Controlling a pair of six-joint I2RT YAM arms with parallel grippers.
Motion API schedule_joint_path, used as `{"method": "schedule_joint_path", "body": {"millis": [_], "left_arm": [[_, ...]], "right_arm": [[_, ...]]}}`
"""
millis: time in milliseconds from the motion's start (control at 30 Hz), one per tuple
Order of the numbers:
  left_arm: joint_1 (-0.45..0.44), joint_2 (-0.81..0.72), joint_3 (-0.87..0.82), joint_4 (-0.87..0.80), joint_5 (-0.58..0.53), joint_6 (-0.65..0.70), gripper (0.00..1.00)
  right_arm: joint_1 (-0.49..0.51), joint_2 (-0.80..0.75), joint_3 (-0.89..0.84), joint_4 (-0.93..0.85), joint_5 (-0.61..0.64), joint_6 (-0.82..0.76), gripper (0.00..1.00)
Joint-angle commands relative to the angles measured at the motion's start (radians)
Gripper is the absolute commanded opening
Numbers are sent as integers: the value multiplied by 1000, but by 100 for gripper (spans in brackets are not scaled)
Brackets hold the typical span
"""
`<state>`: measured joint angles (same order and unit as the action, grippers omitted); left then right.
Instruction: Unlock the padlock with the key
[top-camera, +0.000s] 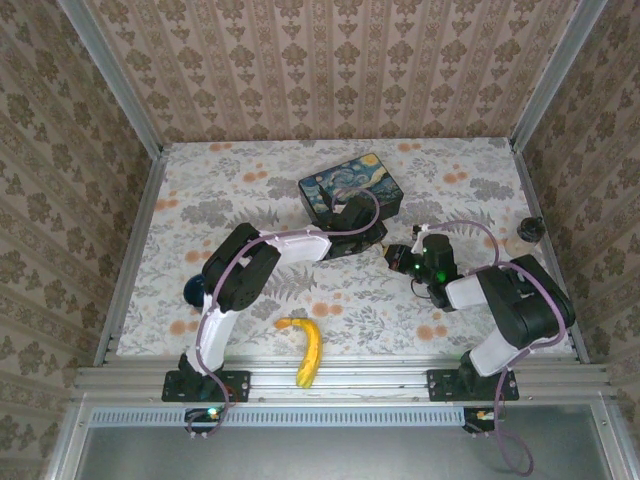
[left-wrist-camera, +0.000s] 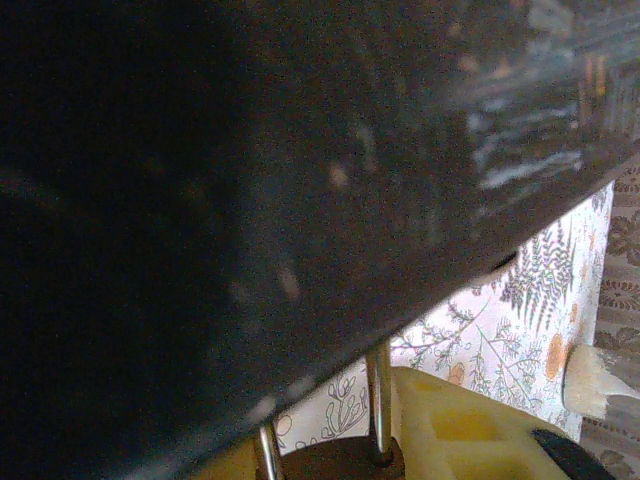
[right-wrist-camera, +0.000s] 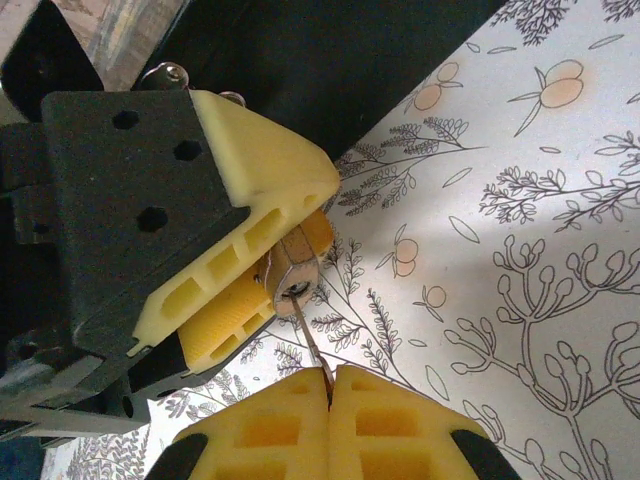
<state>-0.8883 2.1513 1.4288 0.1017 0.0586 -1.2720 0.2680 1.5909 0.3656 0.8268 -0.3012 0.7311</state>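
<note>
Key tip at the keyhole: twist risk

Right gripper (right-wrist-camera: 330, 378) is pinched shut on the key (right-wrist-camera: 308, 340), and the padlock (right-wrist-camera: 290, 282) sits just ahead, clamped by the left gripper (right-wrist-camera: 300, 238). Off-axis pushing could bend the blade or slip it.

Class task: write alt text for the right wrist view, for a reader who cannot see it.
The right gripper, shut on a thin key, holds its tip at the keyhole of a small padlock clamped by the left gripper. A floral tablecloth lies behind.
</note>
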Motion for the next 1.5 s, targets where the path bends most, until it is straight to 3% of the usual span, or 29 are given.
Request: {"method": "schedule_joint_path", "body": {"millis": [0, 267, 900, 1467], "left_arm": [[-15, 33, -14, -60, 139, -123, 0], [-15, 18, -18, -66, 133, -146, 0], [-17, 16, -27, -37, 156, -174, 0], [-17, 33, -25, -28, 167, -177, 0]], "right_arm": [[-4, -64, 11, 7, -25, -61, 0], [-4, -124, -31, -82, -13, -177, 0], [-5, -42, -45, 55, 66, -129, 0], [-4, 9, -24, 104, 54, -99, 0]]}}
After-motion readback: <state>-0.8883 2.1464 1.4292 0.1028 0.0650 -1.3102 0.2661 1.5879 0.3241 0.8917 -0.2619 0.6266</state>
